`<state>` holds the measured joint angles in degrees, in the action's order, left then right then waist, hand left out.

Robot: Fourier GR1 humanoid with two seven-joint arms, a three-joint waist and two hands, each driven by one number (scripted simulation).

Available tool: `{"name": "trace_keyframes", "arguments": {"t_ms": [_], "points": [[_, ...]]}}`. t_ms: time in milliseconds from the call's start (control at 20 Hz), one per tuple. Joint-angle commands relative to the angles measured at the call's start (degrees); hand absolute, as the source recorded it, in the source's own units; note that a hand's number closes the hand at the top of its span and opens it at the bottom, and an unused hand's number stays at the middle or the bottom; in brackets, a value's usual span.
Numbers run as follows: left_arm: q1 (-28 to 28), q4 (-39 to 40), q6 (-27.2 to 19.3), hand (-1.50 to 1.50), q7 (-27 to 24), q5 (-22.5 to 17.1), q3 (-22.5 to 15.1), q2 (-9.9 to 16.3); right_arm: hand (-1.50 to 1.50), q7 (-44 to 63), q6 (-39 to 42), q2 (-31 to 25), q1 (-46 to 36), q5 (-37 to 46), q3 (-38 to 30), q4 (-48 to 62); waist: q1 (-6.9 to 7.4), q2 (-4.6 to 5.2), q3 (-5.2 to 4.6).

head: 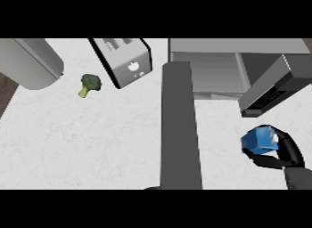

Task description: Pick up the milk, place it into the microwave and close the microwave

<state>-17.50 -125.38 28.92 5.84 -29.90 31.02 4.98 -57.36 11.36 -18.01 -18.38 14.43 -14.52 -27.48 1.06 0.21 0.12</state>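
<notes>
A blue milk carton (257,142) with a white top is held just above the counter at the right, in front of the microwave. My right hand (284,156) is curled round it from below and from the right. The grey microwave (208,67) stands at the back right, and its dark door (276,87) is swung open at its left, toward the front. The open door (180,129) runs straight up the middle of the view to the microwave's left front corner. No left hand shows.
A broccoli floret (88,83) lies on the white counter (86,142) at the back left. Behind it a silver toaster-like appliance (127,62) stands tilted. A large grey rounded vessel (27,62) fills the far left corner. Dark floor shows past the counter's left edge.
</notes>
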Motion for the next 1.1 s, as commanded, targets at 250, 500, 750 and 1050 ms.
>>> {"name": "trace_keyframes", "arguments": {"t_ms": [250, 500, 750, 1050], "points": [[-0.9, 1.6, 1.7, -1.50, -1.1, -0.4, 1.5, -0.2, 1.50, -7.4, 6.4, 1.3, -1.9, -1.8, 1.6, -2.6, -0.58, -0.26, -0.10], [4.0, 3.4, -0.6, -1.50, 0.3, 2.1, 0.6, 1.2, 1.50, -9.1, -4.9, 6.1, -1.1, -4.0, -1.1, -1.1, -0.88, 0.05, -0.04], [-1.4, 4.5, 5.0, -1.50, -3.1, -1.3, 3.9, -0.1, 1.50, -3.8, -5.2, 9.3, -1.9, -6.5, -1.6, -3.5, -0.59, -0.25, -0.13], [0.0, 1.3, 2.4, -1.50, 0.0, -0.1, 2.9, -0.8, 1.50, 5.2, -6.5, 14.9, 3.6, -6.4, 4.4, -20.4, -1.10, -0.38, -0.16]]}}
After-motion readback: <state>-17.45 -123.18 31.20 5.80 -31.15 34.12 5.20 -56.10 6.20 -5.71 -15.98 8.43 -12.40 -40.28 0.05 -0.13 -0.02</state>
